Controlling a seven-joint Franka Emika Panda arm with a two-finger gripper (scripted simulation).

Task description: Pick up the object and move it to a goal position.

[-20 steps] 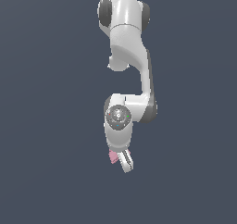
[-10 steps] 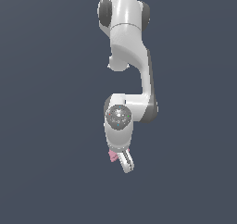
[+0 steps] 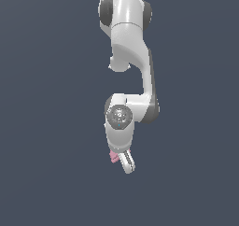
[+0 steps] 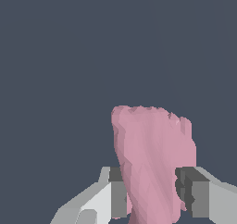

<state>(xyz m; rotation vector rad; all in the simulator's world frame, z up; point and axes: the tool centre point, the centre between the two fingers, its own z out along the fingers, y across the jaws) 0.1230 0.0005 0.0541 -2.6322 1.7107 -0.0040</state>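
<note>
Fingers of the gripper clench the pink object between their pads; it juts beyond the tips; probably light, stiff and matte, best pinched across its narrow waist.

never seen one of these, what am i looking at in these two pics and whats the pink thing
It is a simulated white robot arm with a two-fingered gripper at its tip. One picture is taken from a camera off the arm and shows most of it against a plain dark background; no table or surface is visible. The other comes from a camera on the wrist, looking past the fingers. The pink lumpy object sits clamped between them, so the gripper is holding it.
</note>
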